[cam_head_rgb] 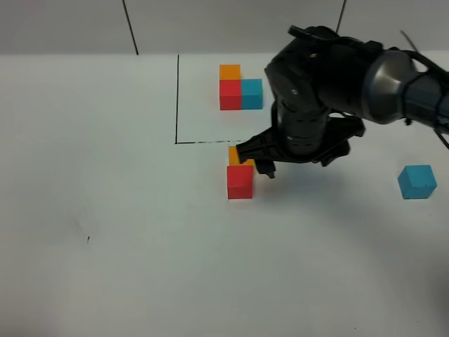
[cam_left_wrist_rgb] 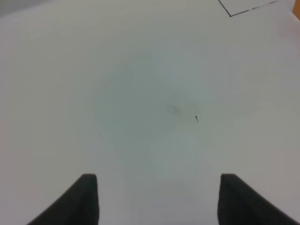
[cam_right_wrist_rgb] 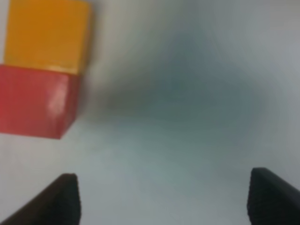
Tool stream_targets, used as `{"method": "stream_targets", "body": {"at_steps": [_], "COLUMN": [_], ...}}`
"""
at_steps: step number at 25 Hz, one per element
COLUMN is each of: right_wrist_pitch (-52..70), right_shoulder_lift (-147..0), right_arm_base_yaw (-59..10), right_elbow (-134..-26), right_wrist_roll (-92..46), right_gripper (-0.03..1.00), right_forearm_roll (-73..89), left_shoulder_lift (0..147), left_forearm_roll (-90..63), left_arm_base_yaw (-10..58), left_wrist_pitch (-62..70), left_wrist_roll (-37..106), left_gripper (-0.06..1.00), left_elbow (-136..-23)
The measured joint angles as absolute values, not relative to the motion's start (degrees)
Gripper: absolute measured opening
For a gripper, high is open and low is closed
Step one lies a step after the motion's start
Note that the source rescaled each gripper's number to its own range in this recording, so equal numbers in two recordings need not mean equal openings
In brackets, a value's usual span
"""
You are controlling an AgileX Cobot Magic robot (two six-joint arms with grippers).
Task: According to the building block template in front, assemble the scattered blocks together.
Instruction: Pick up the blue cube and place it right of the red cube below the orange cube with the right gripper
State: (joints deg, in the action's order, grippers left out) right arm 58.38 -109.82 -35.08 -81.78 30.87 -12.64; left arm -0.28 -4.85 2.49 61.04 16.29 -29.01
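Now the right end effector [cam_head_rgb: 257, 167] hovers released and empty, just right of the joined orange block [cam_head_rgb: 234, 153] and red block [cam_head_rgb: 240, 182]. The pair sits just near of the building block template [cam_head_rgb: 238, 88]. Over bare worktop [cam_head_rgb: 105, 225], the left end effector [cam_left_wrist_rgb: 157, 199] is likewise released and empty. The teal block [cam_head_rgb: 417, 182] lies well apart at right. Advised: lift clear without nudging the pair, grasp the teal block squarely, and seat it flush against the red block's right face, as in the template.

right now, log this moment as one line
right jaws: open, empty, beside red block | orange block: touching red block | teal block: apart | left jaws: open, empty
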Motion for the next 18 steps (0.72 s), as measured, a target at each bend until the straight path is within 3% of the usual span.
{"method": "stream_targets", "body": {"at_steps": [8,14,18], "right_wrist_pitch": [55.17,52.18,51.45], "right_shoulder_lift": [-94.81,-86.5,-83.72], "right_arm_base_yaw": [-28.05,-23.84,-21.14], "right_elbow": [-66.0,-56.67,-53.35], "right_wrist_roll": [32.19,31.56,31.22], "right_gripper": [0.52,0.73,0.78], "right_forearm_roll": [-14.78,-16.42,-16.48], "left_shoulder_lift": [-0.28,-0.28,-0.28], "left_forearm_roll": [-4.85,-4.85,-4.85], "left_arm_base_yaw": [2.49,2.49,2.49], "left_wrist_pitch": [61.04,61.04,61.04], "left_wrist_roll": [16.29,16.29,16.29], "left_gripper": [0.26,0.26,0.26], "left_elbow": [-29.01,-29.01,-29.01]}}
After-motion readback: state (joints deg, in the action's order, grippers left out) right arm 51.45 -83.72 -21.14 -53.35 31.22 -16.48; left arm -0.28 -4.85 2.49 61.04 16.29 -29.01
